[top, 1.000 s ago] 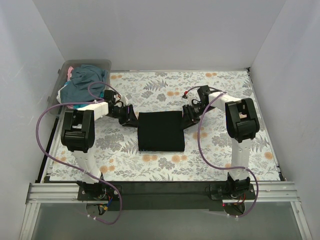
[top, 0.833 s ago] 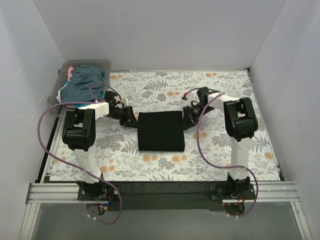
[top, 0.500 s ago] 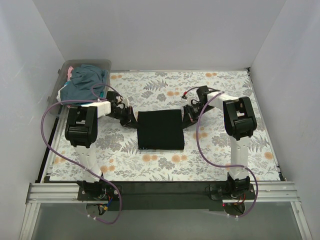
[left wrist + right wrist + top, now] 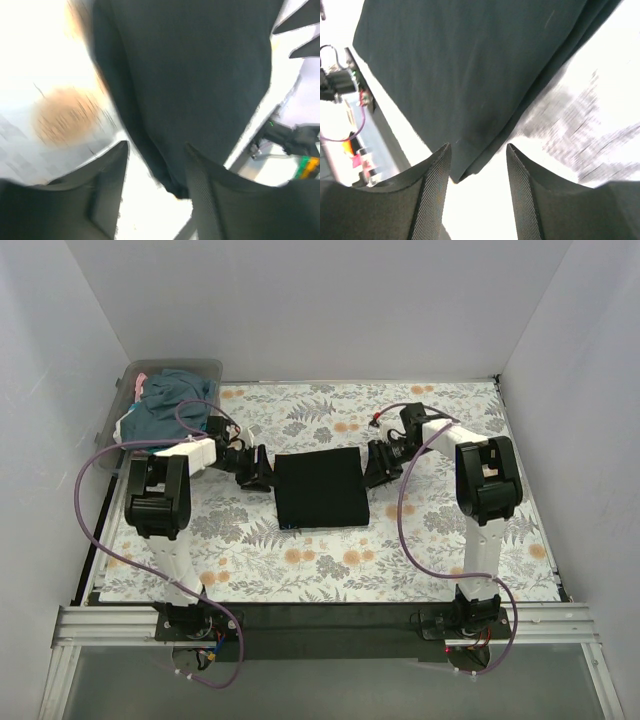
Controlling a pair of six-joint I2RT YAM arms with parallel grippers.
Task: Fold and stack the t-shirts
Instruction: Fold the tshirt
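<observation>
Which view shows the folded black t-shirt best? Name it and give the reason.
Top external: it shows the whole black t-shirt, a folded rectangle lying on the floral covering. The left wrist view gives only a blurred stretch of one edge; the right wrist view, one corner with its layered edges.

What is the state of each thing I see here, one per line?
black t-shirt: folded into a rectangle, lying flat on the floral table covering.
heap of shirts: unfolded, piled in the clear bin.
left gripper: open, at the black t-shirt's left edge.
right gripper: open, at its right edge.
</observation>
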